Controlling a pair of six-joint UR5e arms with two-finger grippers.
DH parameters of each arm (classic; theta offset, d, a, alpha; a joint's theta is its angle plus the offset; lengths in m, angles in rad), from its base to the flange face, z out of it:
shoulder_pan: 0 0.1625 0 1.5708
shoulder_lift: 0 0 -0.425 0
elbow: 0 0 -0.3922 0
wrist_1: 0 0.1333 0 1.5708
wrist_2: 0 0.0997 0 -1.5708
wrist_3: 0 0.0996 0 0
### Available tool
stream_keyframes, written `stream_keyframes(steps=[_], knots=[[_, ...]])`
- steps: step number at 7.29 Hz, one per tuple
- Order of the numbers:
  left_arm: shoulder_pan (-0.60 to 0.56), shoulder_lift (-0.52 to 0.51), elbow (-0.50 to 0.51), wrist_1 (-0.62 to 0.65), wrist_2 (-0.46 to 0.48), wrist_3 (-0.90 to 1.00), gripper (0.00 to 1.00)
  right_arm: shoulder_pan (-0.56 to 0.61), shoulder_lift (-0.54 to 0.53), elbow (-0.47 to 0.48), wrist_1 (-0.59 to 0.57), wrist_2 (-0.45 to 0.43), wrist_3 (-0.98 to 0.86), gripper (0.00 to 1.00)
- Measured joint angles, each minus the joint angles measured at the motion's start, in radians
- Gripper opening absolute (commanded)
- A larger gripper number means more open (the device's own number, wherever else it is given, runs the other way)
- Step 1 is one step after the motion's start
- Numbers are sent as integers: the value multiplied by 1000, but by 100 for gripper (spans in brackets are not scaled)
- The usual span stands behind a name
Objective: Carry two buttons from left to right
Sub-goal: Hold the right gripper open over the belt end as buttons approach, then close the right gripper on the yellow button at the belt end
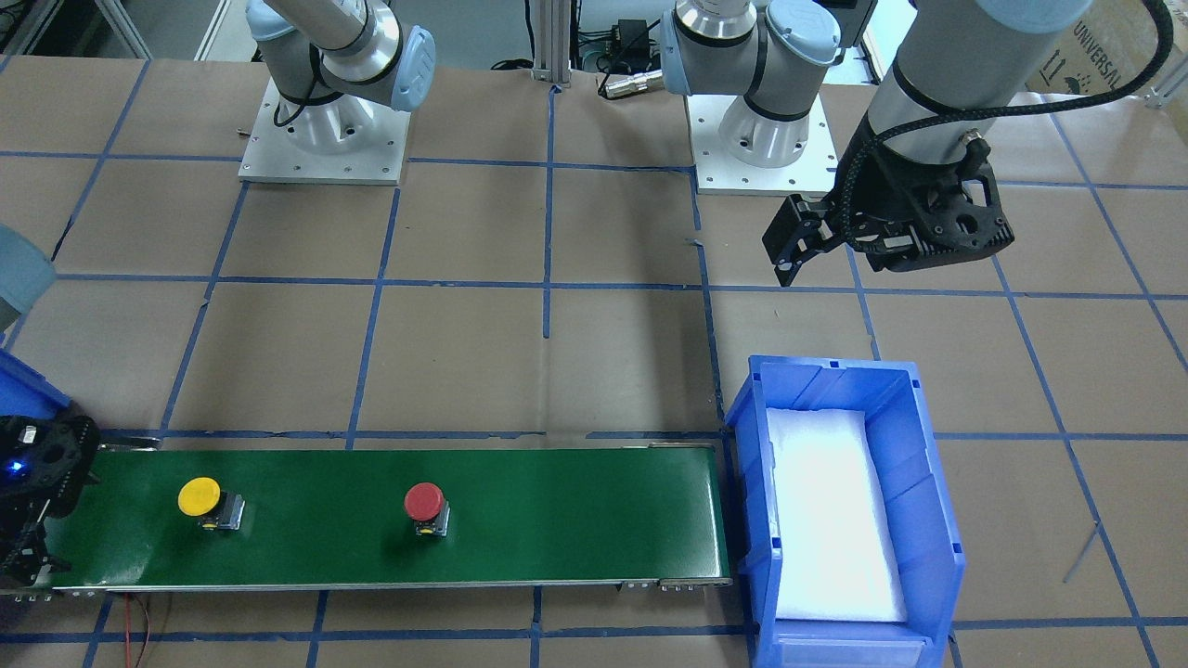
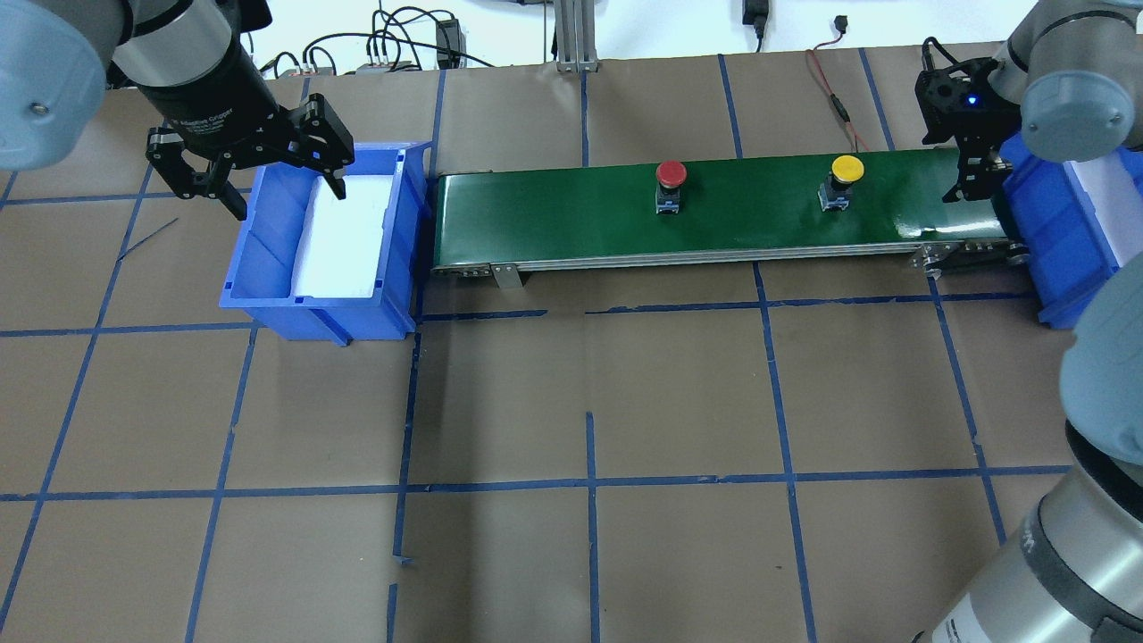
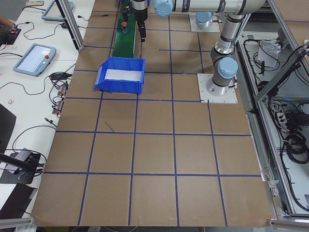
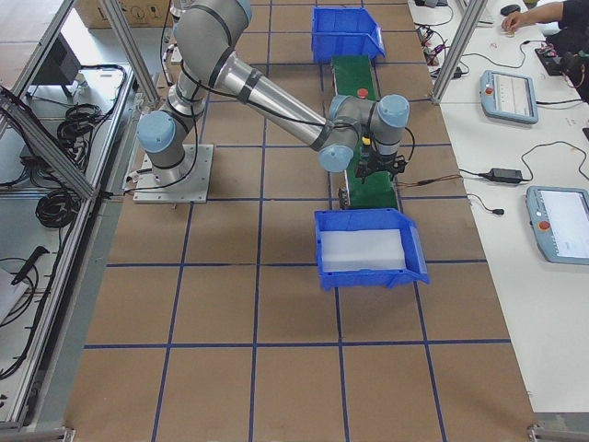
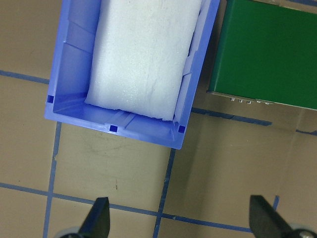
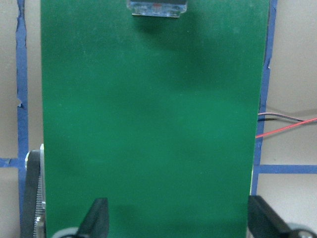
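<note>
- Red-capped mushroom push button [image 1: 423,506] and yellow-capped one [image 1: 202,501] both stand upright, caps up, lined along the green conveyor belt [image 1: 557,520].
- Left gripper [image 5: 181,218] spread wide, empty; right gripper [image 6: 181,220] released too.

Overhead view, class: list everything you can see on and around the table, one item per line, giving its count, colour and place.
red button: one, red cap, on the belt near its middle
yellow button: one, yellow cap, on the belt, nearer the robot's right end
conveyor belt: one, green, across the table's far half
bins: two, blue, one at each end of the belt
foam pads: two, white, one inside each bin
table: one, brown cover with a blue tape grid
wire: one, red, behind the belt
left gripper: one, black, open, above the left bin
right gripper: one, black, open, over the belt's right end
</note>
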Motion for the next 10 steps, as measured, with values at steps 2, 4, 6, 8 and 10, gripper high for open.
stream_keyframes(steps=[2, 4, 6, 8, 10], knots=[[0, 0, 0, 0, 1, 0, 100, 0, -1, -3, 0, -20, 9, 95], [0, 0, 0, 0, 0, 0, 100, 1, -1, -4, 1, -42, 36, 96], [0, 1, 0, 0, 0, 0, 100, 1, 1, -2, 3, -41, 58, 96], [0, 1, 0, -1, 1, 0, 100, 1, -1, 7, 3, -37, 63, 97], [0, 0, 0, -1, 2, 0, 100, 7, -12, 24, 3, -10, 98, 97]])
